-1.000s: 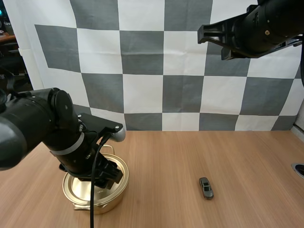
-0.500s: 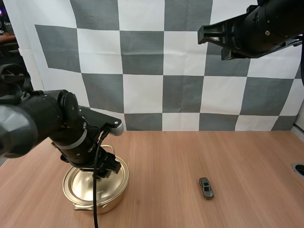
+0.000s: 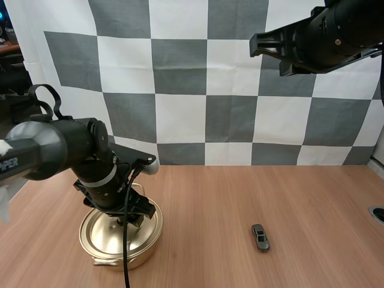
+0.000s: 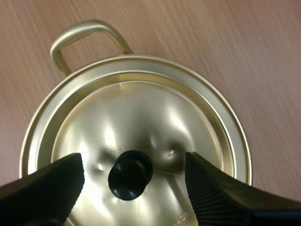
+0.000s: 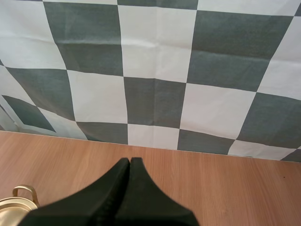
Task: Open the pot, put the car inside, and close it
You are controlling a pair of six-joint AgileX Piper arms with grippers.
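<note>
Step in hand looks like the very first one: getting the pot (image 3: 146, 245) open. The lid (image 4: 141, 113) sits shut on the pot, and the left gripper (image 4: 131, 181) hangs right over it with its fingers (image 4: 51, 186) spread wide, one on each side of the lid's black knob (image 4: 130, 173), not touching it and holding nothing. Whether they're low enough to catch the knob is hard to tell. The car (image 3: 260, 237) lies on the bench (image 3: 240, 192) well off to the pot's right, untouched. The right gripper (image 5: 129, 165) is up high and far from the pot, its fingers pressed together into one wedge with nothing in them. Next move, by the look of it, is for the left gripper to settle so the knob sits squarely between the fingers, then squeeze and lift straight up. The knob is small and round, so an off-centre pinch could slip or drag the whole pot along. After that the lid needs a spot beside the pot, clear of the car's way in.
</note>
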